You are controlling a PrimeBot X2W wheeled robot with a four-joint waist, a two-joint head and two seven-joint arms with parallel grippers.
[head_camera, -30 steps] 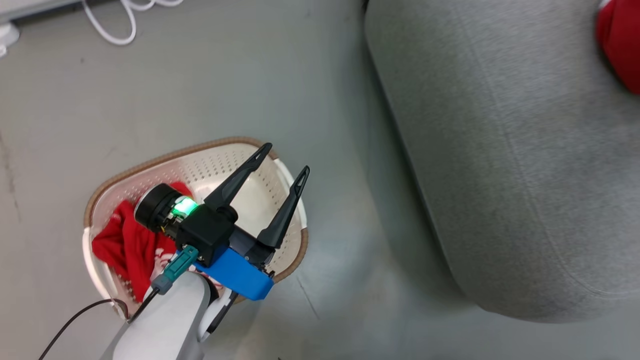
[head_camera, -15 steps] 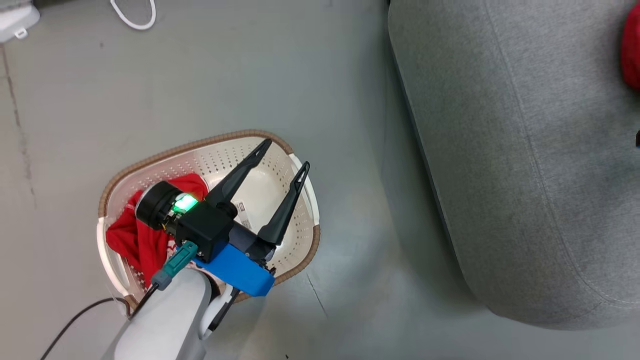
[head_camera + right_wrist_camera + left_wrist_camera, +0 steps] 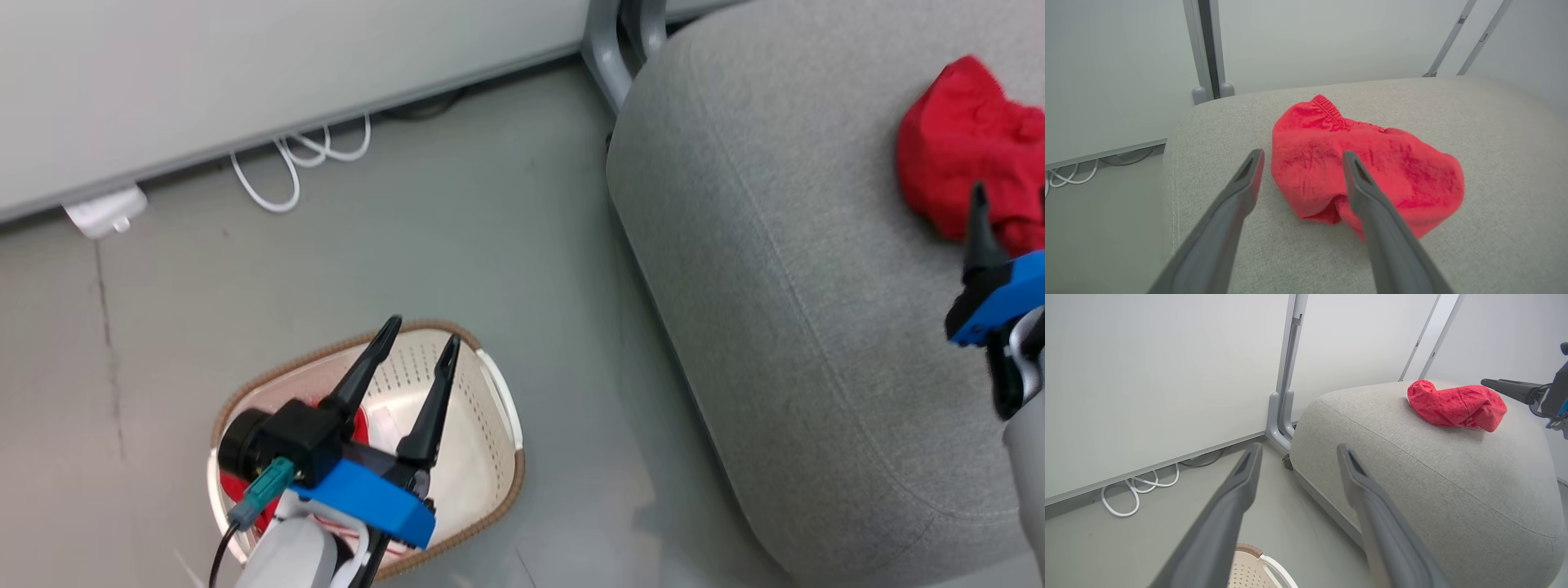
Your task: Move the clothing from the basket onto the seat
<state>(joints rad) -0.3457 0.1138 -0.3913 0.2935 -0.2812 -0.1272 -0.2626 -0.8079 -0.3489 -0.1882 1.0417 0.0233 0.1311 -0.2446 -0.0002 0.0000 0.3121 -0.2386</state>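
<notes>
well — left claw [image 3: 424, 330] spread, empty, over basket [image 3: 483, 441]

I see seat [image 3: 775, 286] in matt woven grey cloth; red garment [image 3: 1372, 163] soft nubbly fabric; basket [image 3: 482, 457] smooth perforated plastic, woven-look rim; floor [image 3: 490, 204] smooth.

Left pincer [image 3: 424, 330] shows black tapered fingers [image 3: 366, 369], blue bracket [image 3: 367, 502], teal cable plug [image 3: 263, 494].

My right gripper [image 3: 1302, 157], fingers spread and empty, hovers above a crumpled red garment [image 3: 1392, 163] lying on the grey seat [image 3: 1494, 134].
</notes>
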